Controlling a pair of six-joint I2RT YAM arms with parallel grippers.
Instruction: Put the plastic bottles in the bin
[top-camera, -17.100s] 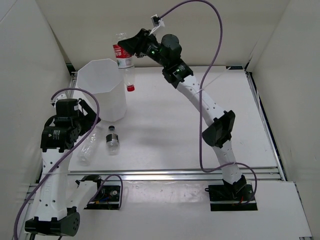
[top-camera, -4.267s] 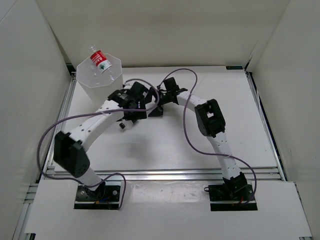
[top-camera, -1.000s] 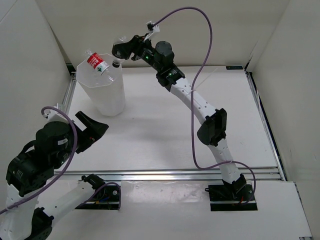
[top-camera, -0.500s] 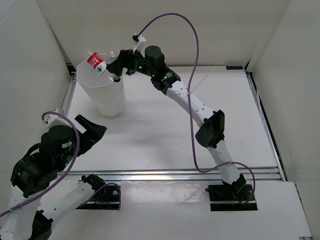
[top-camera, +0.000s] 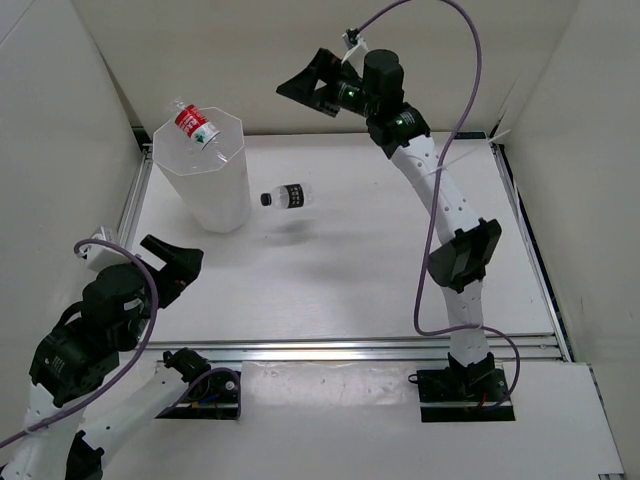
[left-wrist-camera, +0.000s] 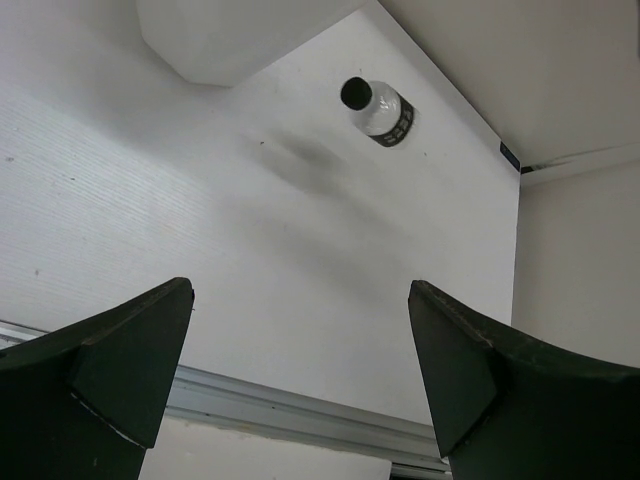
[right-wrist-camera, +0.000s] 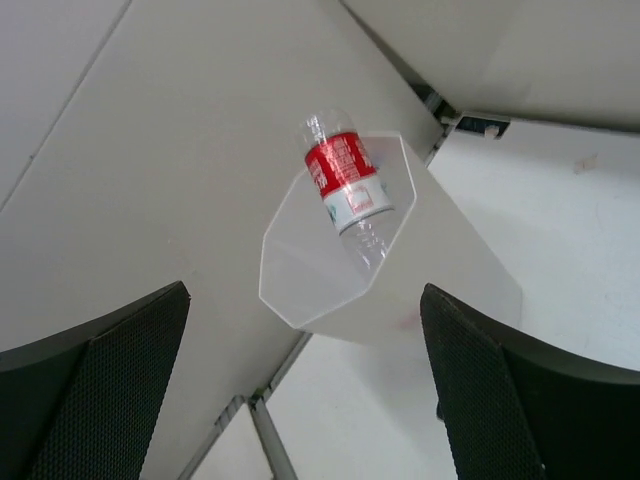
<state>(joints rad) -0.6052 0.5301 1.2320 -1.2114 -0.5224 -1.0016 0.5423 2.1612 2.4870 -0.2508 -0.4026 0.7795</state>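
Black-label bottle (top-camera: 285, 197) is outside the bin (top-camera: 205, 190), just right of it, on its side with the black cap pointing left toward the bin wall. A faint shadow sits apart from it on the tabletop (top-camera: 350, 290), so I cannot tell whether it rests flat or is off the surface; I would let it settle before committing. Red-label bottle (right-wrist-camera: 345, 185) leans on the bin's far rim, partly poking above it. I see no blue-label or crushed bottle in any view; the translucent wall hides whatever is inside. As I read it, the step in hand is fetching the black-label bottle. My plan is to come down from above with the fingers across the body, square to its long axis and clear of the cap end, so it cannot roll away, and to close gently since thin plastic gives. Then I lift well above the rim, carry it over the open middle of the bin on the near side of the red-label bottle, and release low inside the mouth, not from the edge. Right fingers (right-wrist-camera: 100, 395) are spread wide, hold nothing and touch nothing, high over the far side of the tabletop and looking down at the bin. Left fingers (left-wrist-camera: 100, 365) are also spread wide and empty, raised at the near left.
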